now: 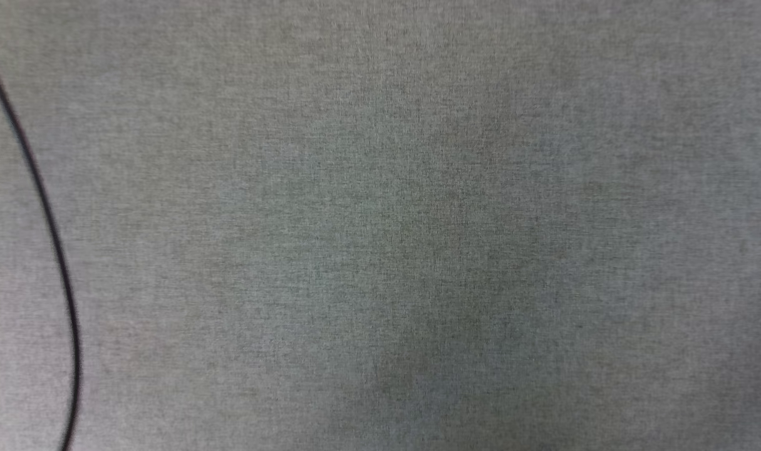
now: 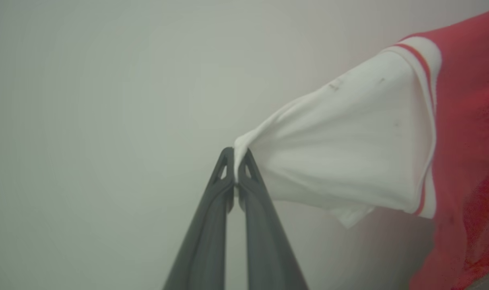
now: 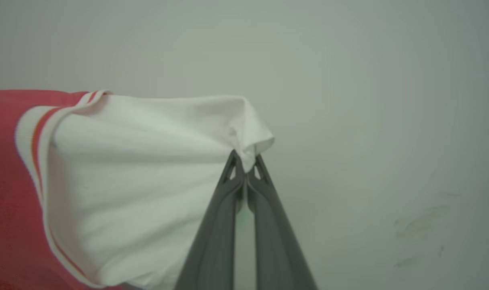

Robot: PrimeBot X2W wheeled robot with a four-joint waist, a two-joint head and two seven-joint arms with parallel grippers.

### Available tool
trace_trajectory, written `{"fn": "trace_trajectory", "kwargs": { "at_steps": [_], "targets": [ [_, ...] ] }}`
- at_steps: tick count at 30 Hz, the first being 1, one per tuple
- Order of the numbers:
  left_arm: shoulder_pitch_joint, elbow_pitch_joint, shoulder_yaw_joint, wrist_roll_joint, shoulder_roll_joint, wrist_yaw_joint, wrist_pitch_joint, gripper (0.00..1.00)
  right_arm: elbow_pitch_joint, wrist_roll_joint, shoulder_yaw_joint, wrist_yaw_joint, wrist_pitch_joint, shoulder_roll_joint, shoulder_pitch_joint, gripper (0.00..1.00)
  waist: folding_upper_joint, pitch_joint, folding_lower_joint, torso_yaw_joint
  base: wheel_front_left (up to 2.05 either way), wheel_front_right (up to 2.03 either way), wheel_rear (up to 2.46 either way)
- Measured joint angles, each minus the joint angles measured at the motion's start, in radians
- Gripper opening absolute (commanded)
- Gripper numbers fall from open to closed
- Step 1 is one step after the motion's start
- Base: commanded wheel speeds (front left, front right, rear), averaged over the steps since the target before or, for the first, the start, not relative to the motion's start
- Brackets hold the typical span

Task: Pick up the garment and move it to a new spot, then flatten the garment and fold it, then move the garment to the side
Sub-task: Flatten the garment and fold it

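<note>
A thin dark cord (image 1: pixel 47 219) curves down the left of the grey cloth (image 1: pixel 380 225). The left gripper (image 2: pixel 236 163) pinches one white sleeve of the garment (image 2: pixel 349 141). The right gripper (image 3: pixel 245 163) pinches the other sleeve, and both sleeves are pulled taut.

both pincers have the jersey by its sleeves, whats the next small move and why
Probably lower both arms together, keeping them apart, to lay the garment down spread. The left pincer is shut on one white sleeve, the right pincer on the other, and both sleeves are drawn taut toward the red body, so it looks ready to be set flat before folding.
</note>
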State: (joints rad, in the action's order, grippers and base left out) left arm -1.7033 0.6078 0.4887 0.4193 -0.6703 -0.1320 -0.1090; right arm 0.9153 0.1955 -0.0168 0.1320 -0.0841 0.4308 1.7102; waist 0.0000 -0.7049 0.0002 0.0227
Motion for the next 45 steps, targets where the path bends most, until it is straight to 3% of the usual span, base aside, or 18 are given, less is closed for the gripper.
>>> {"fn": "trace_trajectory", "kwargs": {
  "at_steps": [8, 16, 32, 38, 45],
  "targets": [
    [0.223, 0.069, 0.051, 0.066, 0.043, 0.0, -0.087, 0.0, 0.076, 0.087, 0.048, 0.0, -0.053, -0.032, -0.165, 0.0, 0.0, 0.071, -0.0001, 0.004, 0.0, 0.0, 0.0],
    [0.54, 0.012, 0.075, 0.132, 0.049, 0.01, -0.117, 0.0, 0.021, 0.27, 0.141, 0.0, -0.017, -0.03, -0.448, 0.0, 0.0001, 0.185, -0.0003, 0.008, 0.0, 0.0, 0.0],
    [1.213, -0.288, 0.132, 0.275, -0.001, 0.151, -0.058, 0.0, -0.321, 0.635, 0.298, 0.0, 0.136, 0.109, -1.095, 0.0, 0.0001, 0.424, -0.0006, 0.025, 0.0, 0.0, 0.0],
    [1.365, -0.349, 0.16, 0.308, -0.02, 0.187, -0.025, 0.0, -0.435, 0.613, 0.398, 0.0, 0.14, 0.22, -1.256, 0.0, 0.0001, 0.488, -0.0005, 0.026, 0.0, 0.0, 0.0],
    [1.456, -0.394, 0.172, 0.328, -0.048, 0.221, 0.001, 0.0, -0.488, 0.585, 0.468, 0.0, 0.129, 0.302, -1.36, 0.0, 0.0001, 0.551, -0.0005, 0.025, 0.0, 0.0, 0.0]
  ]
}}
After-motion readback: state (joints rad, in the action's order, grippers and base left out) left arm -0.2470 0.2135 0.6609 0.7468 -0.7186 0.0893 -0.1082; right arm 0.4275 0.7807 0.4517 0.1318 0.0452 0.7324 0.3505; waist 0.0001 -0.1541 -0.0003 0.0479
